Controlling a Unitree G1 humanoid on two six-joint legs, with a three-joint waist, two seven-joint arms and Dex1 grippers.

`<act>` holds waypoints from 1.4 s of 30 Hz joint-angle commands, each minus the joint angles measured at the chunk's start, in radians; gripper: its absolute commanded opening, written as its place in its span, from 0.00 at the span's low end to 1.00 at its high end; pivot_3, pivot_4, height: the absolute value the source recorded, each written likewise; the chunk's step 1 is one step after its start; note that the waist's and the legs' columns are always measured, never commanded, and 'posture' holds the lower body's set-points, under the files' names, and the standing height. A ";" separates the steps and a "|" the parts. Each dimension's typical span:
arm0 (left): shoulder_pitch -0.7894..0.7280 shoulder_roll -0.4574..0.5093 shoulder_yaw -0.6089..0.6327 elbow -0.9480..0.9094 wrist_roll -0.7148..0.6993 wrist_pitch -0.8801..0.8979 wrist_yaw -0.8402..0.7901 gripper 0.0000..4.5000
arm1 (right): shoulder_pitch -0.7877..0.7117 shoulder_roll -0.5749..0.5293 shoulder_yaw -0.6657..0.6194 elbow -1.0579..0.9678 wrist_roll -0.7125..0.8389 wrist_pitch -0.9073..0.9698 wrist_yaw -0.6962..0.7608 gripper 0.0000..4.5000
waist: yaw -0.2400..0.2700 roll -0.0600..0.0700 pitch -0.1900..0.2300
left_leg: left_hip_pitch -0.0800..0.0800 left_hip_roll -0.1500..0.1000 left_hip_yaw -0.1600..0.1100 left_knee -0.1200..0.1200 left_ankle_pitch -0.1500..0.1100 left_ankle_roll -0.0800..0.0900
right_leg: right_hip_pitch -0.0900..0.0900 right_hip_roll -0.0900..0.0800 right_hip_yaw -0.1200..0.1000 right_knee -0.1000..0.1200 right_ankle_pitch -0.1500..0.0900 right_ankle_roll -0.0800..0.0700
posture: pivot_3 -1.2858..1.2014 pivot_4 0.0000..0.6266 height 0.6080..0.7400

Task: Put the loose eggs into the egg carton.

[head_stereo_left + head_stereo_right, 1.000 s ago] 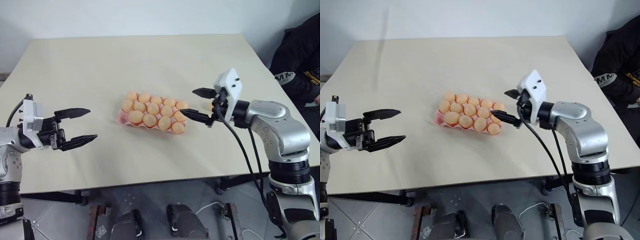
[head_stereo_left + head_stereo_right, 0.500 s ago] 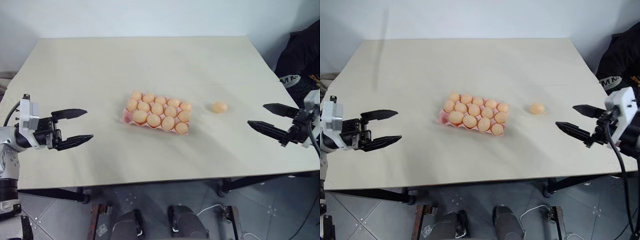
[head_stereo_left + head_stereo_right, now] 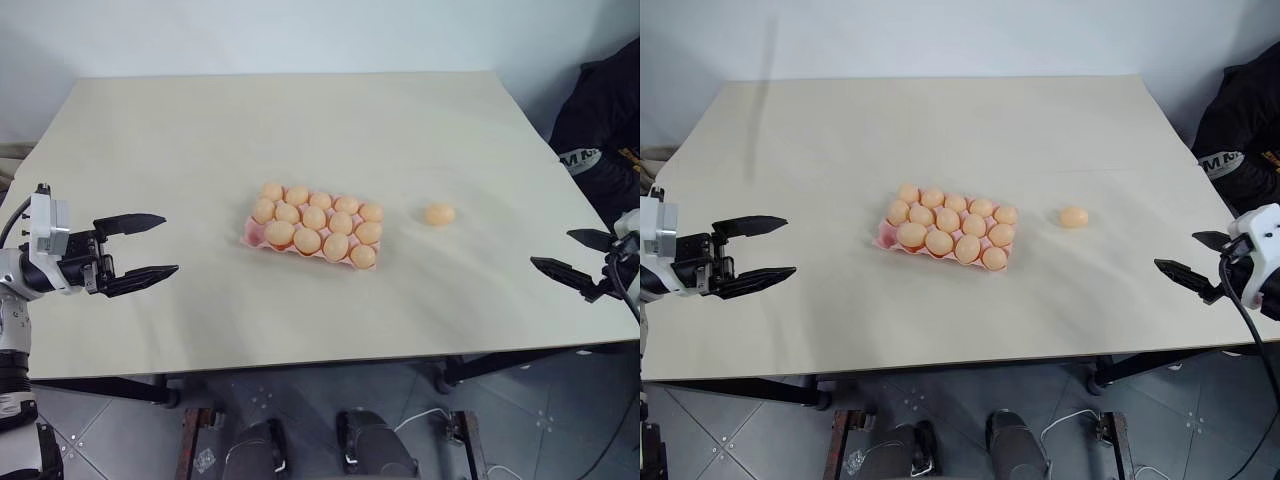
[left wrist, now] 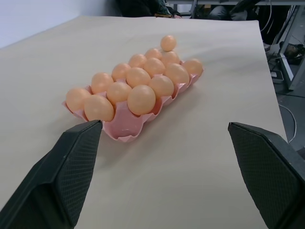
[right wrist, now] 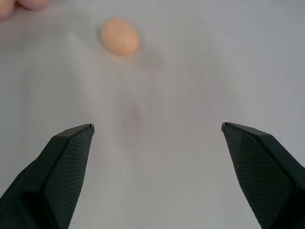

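Now the carton (image 3: 312,234) sits near the centre of the frame in the head views, on the beige table (image 3: 300,120), its long side running from upper left to lower right. Fourteen eggs fill its cups; the cup at its near-left corner is bare pink, seen closest in the left wrist view (image 4: 125,128). One loose egg (image 3: 438,214) lies on the table to the right of the carton, apart from it, at about the same height in the frame. In the right wrist view this egg (image 5: 119,36) sits toward the upper left, well beyond the fingertips.

At the left edge of the frame, the left gripper (image 3: 148,244) hangs over the table's near-left side, pointing toward the carton, its two black fingers spread apart with nothing between them. At the far right edge, the right gripper (image 3: 1188,257) is over the table's near-right corner, pointing inward, its fingers likewise wide apart and empty. Both are well away from the carton and the egg.

A person in dark clothing (image 3: 605,130) stands at the upper right, beyond the table's edge.
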 commanded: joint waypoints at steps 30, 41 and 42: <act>0.213 0.023 0.143 -0.273 -0.063 0.099 0.090 1.00 | -0.781 0.487 0.255 0.923 -0.213 -0.394 -0.296 1.00 | -0.054 0.002 0.001 | -0.001 0.000 0.000 0.001 0.004 -0.001 | -0.001 0.000 0.000 0.004 0.001 0.001 | 0.52 0.24 1.00; 0.217 0.022 0.148 -0.286 -0.063 0.101 0.106 1.00 | -0.816 0.511 0.267 0.989 -0.277 -0.398 -0.388 0.92 | -0.062 0.002 0.001 | -0.001 0.000 0.000 0.001 0.004 -0.001 | -0.001 0.001 0.000 0.004 0.001 0.001 | 0.52 0.24 1.00; 0.220 0.021 0.149 -0.289 -0.064 0.101 0.108 1.00 | -0.815 0.513 0.267 0.989 -0.281 -0.400 -0.388 0.89 | -0.063 0.002 0.001 | -0.001 0.000 0.000 0.001 0.004 -0.001 | -0.001 0.001 0.000 0.004 0.001 0.001 | 0.52 0.24 1.00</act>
